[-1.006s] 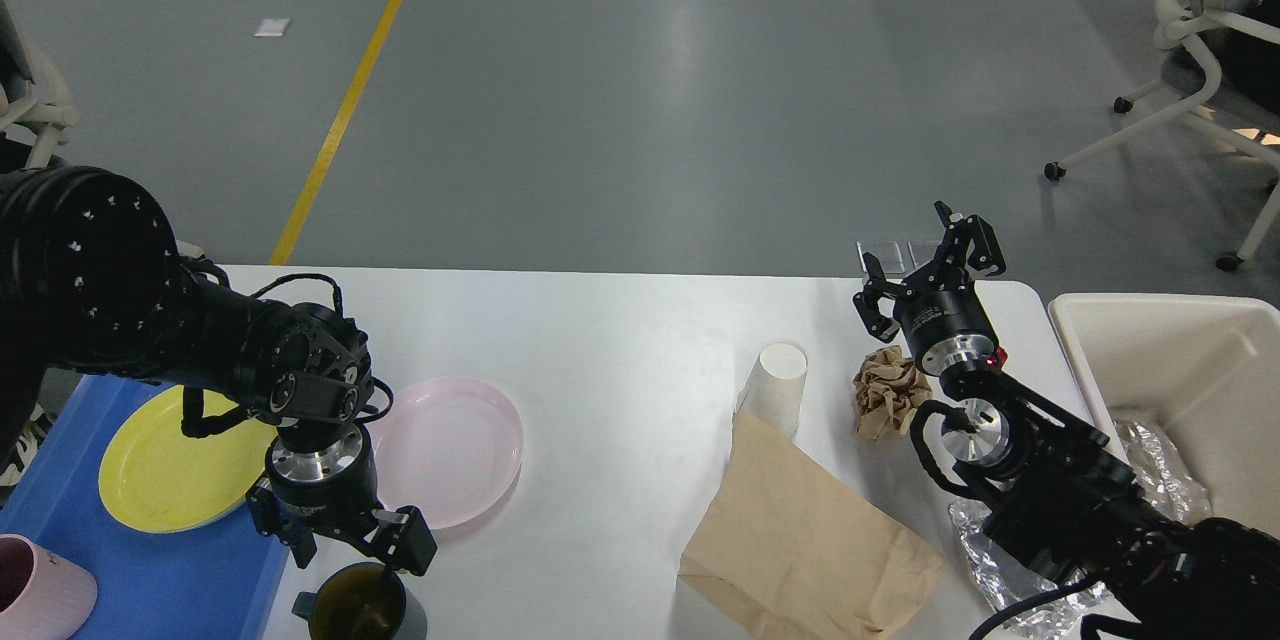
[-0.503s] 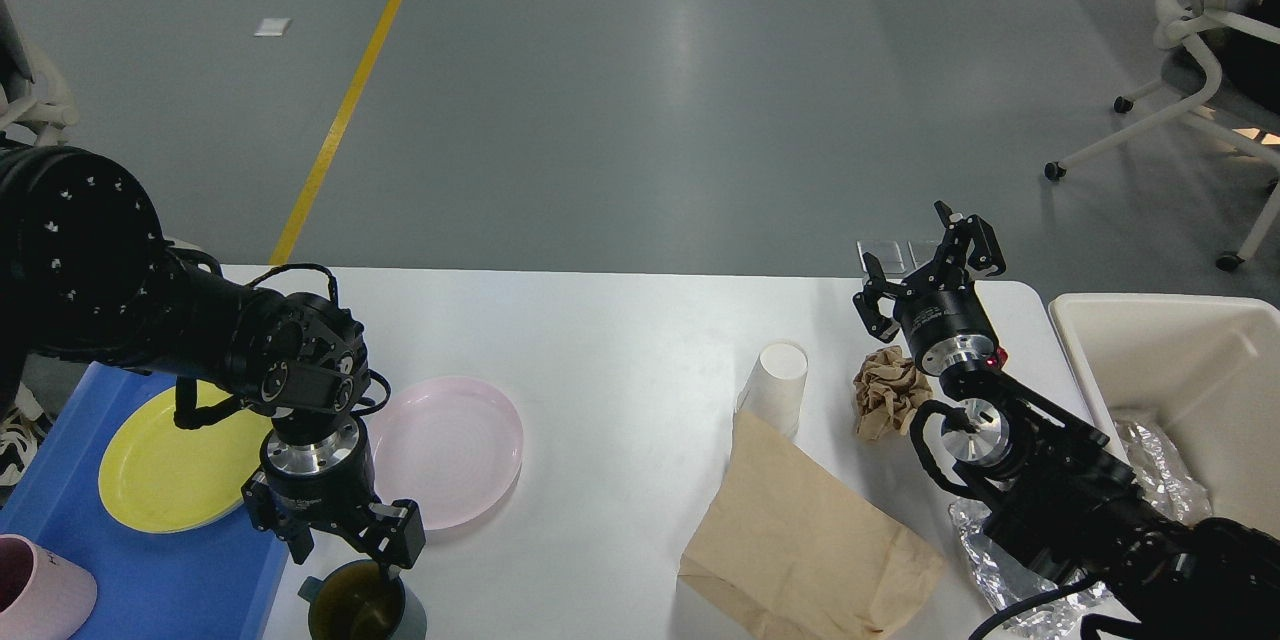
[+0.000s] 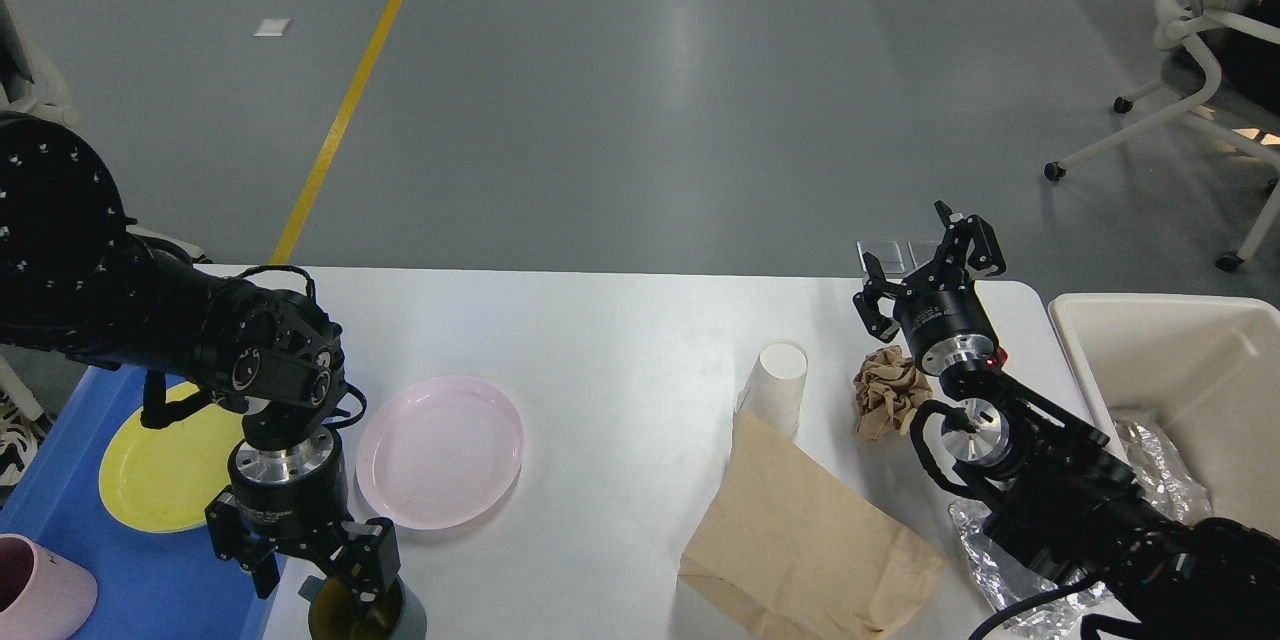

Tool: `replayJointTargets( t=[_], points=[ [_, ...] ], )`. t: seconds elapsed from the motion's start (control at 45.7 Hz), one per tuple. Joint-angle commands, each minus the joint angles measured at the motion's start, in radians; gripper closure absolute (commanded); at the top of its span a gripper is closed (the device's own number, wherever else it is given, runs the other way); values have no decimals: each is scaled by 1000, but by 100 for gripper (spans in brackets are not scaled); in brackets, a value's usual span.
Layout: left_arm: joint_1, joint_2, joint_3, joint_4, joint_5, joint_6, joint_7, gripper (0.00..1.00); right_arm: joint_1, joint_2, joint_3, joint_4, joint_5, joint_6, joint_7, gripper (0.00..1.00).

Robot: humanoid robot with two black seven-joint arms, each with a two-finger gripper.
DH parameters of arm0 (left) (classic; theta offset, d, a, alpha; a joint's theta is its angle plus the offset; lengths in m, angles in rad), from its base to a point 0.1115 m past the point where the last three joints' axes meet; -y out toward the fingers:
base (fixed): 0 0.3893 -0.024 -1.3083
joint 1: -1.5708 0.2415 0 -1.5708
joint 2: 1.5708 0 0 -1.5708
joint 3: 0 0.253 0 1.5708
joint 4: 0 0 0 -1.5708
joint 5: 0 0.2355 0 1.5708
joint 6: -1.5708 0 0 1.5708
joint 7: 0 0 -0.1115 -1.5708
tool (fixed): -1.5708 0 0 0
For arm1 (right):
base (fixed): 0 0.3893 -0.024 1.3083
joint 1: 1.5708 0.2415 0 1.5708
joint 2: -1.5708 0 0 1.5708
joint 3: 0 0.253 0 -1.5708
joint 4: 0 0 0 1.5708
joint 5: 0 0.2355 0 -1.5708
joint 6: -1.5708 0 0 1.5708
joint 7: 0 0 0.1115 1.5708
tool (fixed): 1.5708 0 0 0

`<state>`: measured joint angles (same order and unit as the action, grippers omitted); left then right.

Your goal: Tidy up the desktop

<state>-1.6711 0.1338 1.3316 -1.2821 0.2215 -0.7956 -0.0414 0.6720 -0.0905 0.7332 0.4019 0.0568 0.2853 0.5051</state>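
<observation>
The white desktop (image 3: 620, 340) carries a pink plate (image 3: 440, 450), a dark green mug (image 3: 355, 618) at the front edge, a white paper cup (image 3: 776, 382), a crumpled brown paper ball (image 3: 886, 390), a flat brown paper bag (image 3: 800, 540) and crumpled foil (image 3: 985, 545). My left gripper (image 3: 315, 575) points down with its fingers spread; its right finger is over the mug's rim. My right gripper (image 3: 925, 265) is open and empty, just behind the paper ball.
A blue tray (image 3: 150, 580) at the left holds a yellow plate (image 3: 160, 470) and a pink cup (image 3: 35, 600). A cream-white bin (image 3: 1180, 360) at the right holds foil (image 3: 1160, 480). Office chairs stand on the floor at the far right.
My left gripper has moved left and toward the front edge, higher over the mug. The mug has hardly moved. The right arm has not moved.
</observation>
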Motion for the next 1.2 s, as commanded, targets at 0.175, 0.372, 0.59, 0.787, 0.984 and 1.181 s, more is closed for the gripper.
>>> replayJointTargets(
  t=[0.175, 0.372, 0.59, 0.787, 0.984, 1.181],
  points=[
    [36, 9, 5, 10, -10, 4, 0, 16, 1, 0, 0, 0, 0, 0, 0, 0],
    [80, 7, 3, 29, -21, 10, 0, 20, 0, 0, 0, 0, 0, 0, 1, 0],
    [117, 9, 5, 84, -33, 21, 1, 26, 0, 0, 0, 0, 0, 0, 0, 0],
    [137, 7, 3, 118, -57, 39, 1, 29, 0, 0, 0, 0, 0, 0, 0, 0],
    [152, 0, -5, 121, -62, 75, 3, 43, 0, 0, 0, 0, 0, 0, 0, 0],
    [157, 1, -6, 121, -62, 69, 5, 66, 0, 0, 0, 0, 0, 0, 0, 0]
  ],
)
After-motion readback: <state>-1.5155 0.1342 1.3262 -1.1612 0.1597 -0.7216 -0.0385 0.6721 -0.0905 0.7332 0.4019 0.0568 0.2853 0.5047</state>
